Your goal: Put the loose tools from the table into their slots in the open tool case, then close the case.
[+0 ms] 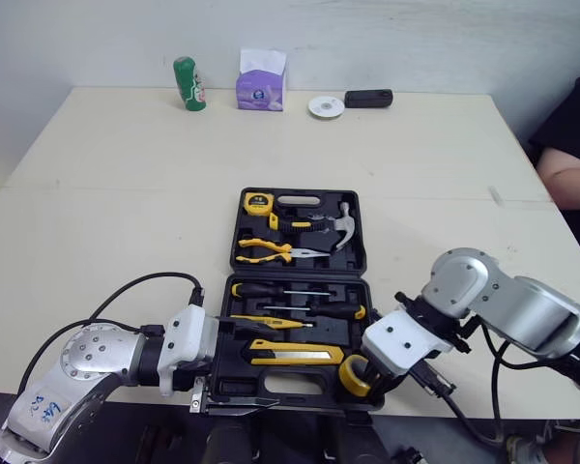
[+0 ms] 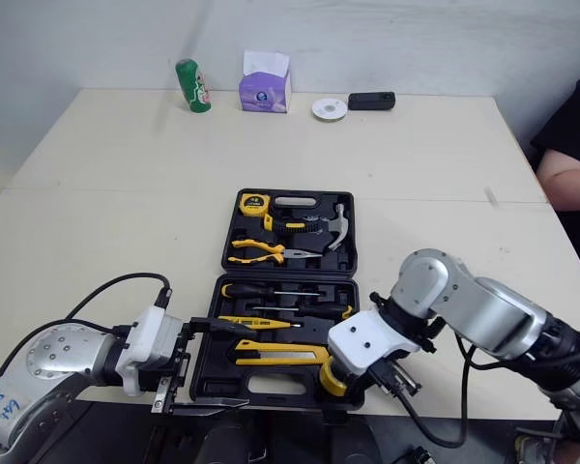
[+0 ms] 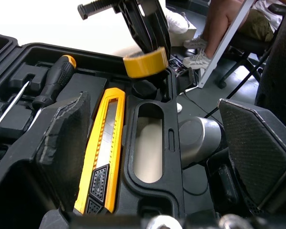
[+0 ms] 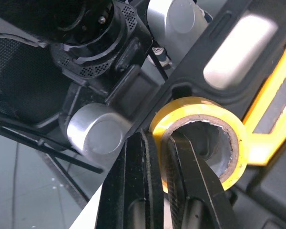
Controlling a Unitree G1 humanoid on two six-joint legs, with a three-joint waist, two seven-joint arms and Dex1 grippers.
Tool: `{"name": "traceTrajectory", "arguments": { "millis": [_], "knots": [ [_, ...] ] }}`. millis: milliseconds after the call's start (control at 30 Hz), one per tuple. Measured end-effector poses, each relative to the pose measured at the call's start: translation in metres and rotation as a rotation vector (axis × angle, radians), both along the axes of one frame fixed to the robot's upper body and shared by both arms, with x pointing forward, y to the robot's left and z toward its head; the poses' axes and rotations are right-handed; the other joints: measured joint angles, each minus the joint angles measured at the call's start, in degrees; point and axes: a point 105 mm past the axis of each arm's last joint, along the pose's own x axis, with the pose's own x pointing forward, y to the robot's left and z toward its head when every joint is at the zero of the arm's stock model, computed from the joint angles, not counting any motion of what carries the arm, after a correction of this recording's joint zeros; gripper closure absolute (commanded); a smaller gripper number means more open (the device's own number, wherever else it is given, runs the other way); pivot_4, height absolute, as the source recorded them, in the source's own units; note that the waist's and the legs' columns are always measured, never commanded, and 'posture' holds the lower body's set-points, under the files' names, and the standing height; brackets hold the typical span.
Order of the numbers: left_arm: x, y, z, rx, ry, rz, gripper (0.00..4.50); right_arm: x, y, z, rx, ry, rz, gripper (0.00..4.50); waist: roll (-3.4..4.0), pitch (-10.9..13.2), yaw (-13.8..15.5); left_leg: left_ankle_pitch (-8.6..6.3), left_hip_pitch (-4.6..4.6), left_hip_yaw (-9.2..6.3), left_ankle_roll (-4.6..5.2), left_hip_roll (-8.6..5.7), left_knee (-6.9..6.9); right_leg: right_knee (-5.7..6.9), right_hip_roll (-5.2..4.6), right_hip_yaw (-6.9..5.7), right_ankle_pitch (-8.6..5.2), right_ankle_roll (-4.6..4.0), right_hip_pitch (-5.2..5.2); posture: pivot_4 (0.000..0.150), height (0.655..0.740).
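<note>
Right wrist view gives us the grip: the right gripper (image 4: 156,148) pinches the wall of the yellow tape roll (image 4: 200,107), one black finger inside its core, the other outside. We see the roll at the near right corner of the open tool case (image 1: 300,275) on the table (image 1: 126,174) (whether it touches the tray, we cannot tell). At the near left corner the left gripper (image 3: 152,100) is spread wide and empty, facing the yellow utility knife (image 3: 105,143) in its slot.
</note>
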Motion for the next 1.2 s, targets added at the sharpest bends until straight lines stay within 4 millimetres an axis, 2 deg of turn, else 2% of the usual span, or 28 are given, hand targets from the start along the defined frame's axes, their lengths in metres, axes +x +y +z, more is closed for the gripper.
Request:
{"name": "traceTrajectory", "arguments": {
  "millis": [200, 400, 1033, 1133, 1200],
  "knots": [
    [0.001, 0.002, 0.0, 0.004, 0.005, 0.011, 0.0, 0.006, 0.006, -0.008, -0.017, -0.021, 0.005, 4.46, -0.03, -0.01, 0.01, 0.0, 0.0, 0.0, 0.0, 0.0, 0.01, -0.01, 0.0, -0.01, 0.0, 0.0, 0.0, 0.15, 0.74],
    [0.001, 0.005, -0.001, 0.008, 0.011, 0.027, 0.0, 0.006, 0.0, -0.012, -0.079, -0.04, 0.027, 4.46, -0.04, -0.02, -0.01, 0.0, 0.01, -0.01, 0.01, 0.0, 0.02, 0.01, -0.02, -0.01, -0.01, -0.01, 0.01, 0.15, 0.74],
    [0.001, 0.007, -0.001, 0.013, 0.012, 0.037, 0.0, 0.005, -0.001, -0.014, -0.115, -0.026, 0.025, 4.46, -0.37, -0.22, 0.09, -0.05, 0.03, -0.1, 0.03, 0.01, -0.06, -0.05, -0.09, -0.15, -0.07, -0.13, 0.06, 0.15, 0.74],
    [0.001, 0.007, -0.001, 0.013, 0.012, 0.038, 0.0, 0.003, -0.001, -0.015, -0.116, 0.002, 0.014, 3.22, -0.37, -0.22, 0.1, -0.08, 0.02, -0.13, -0.03, 0.02, -0.1, -0.07, -0.09, -0.2, -0.11, -0.2, 0.06, 0.15, 0.74],
    [0.001, 0.007, -0.001, 0.014, 0.014, 0.039, 0.0, 0.001, -0.001, -0.016, -0.113, 0.024, 0.013, 2.23, -0.36, -0.21, 0.11, -0.08, -0.01, -0.13, -0.03, 0.01, -0.09, -0.07, -0.09, -0.22, -0.11, -0.21, 0.03, 0.15, 0.74]
  ]
}}
